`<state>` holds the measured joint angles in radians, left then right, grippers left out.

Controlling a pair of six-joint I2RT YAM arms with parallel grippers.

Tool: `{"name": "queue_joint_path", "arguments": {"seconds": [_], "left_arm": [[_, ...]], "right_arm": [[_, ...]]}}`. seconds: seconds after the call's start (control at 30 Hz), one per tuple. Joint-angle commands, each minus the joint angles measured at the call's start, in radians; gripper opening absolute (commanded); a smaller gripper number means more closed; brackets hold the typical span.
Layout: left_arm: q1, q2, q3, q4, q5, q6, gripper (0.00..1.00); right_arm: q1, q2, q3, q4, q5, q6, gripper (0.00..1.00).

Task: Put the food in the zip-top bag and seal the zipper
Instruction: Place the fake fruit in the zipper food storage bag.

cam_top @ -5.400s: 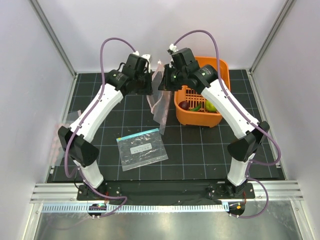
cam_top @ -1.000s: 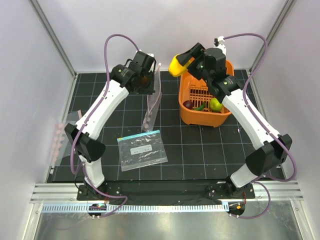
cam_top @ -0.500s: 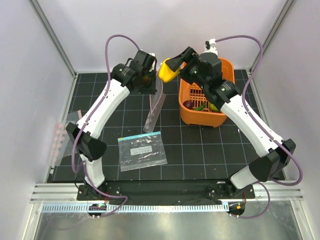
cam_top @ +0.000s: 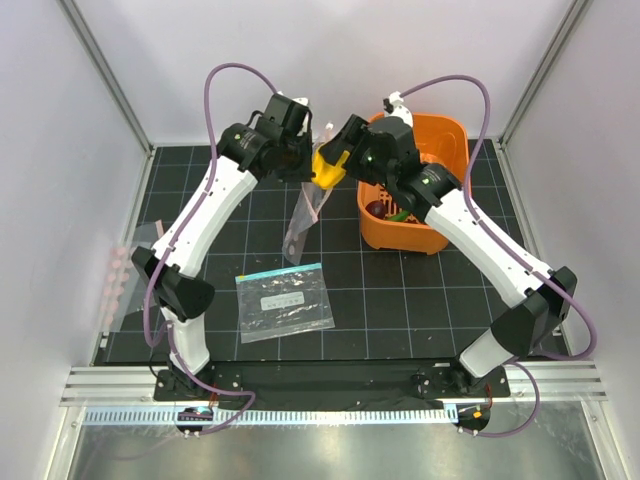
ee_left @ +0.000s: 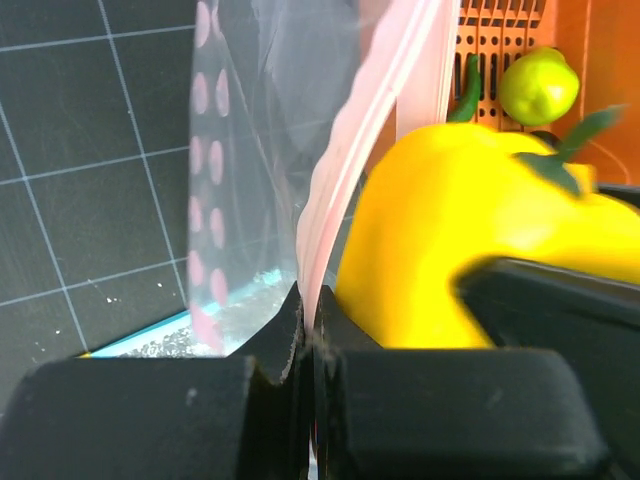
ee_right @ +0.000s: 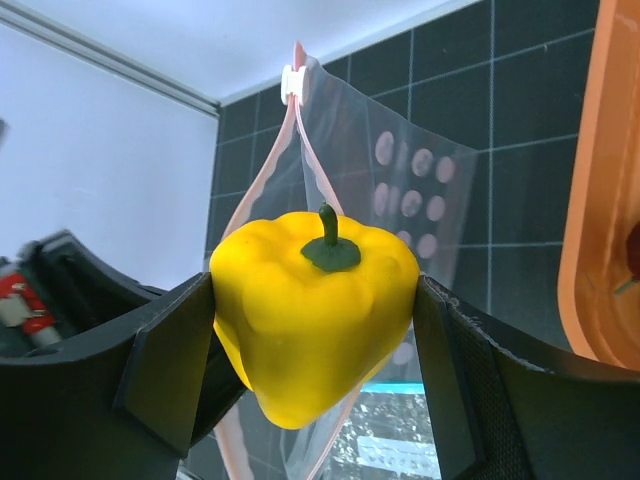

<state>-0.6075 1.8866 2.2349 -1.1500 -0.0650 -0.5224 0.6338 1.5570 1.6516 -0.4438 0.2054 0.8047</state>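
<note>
Over the far mat [cam_top: 400, 290], the left gripper [ee_left: 308, 330], raised, pinched the bag [cam_top: 303, 218] by its zipper [ee_left: 372, 130]; the right gripper [ee_right: 315, 345], reaching leftward, clasped the pepper [ee_right: 310, 290] beside it.

From above, my right arm [cam_top: 470, 225] hides most of the food [cam_top: 378, 208] in the orange basket [cam_top: 447, 125] at 2 o'clock.

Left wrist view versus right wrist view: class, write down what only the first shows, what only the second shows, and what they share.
Only the left wrist view: the left gripper pinched shut on the zip-top bag at its edge, and the green round fruit. Only the right wrist view: the white slider at the end of the zipper, and the pale wall. Both: the yellow pepper in the right gripper beside the bag, and the orange basket.
</note>
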Motion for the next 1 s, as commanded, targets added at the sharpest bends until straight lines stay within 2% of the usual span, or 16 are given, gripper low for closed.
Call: {"name": "queue_joint_path", "arguments": {"seconds": [0.0,0.53,0.97], "left_arm": [[-0.005,-0.027,0.045,0.022,0.033,-0.025,0.00],[0.006,-0.049,0.043,0.068,0.123,-0.103,0.00],[0.017,-0.058,0.039,0.156,0.257,-0.189,0.00]], "right_arm": [[0.015,-0.008,0.042,-0.029,0.051,-0.042,0.25],[0.061,-0.052,-0.018,-0.081,0.092,-0.082,0.25],[0.079,0.003,0.033,-0.161,0.111,-0.073,0.25]]}}
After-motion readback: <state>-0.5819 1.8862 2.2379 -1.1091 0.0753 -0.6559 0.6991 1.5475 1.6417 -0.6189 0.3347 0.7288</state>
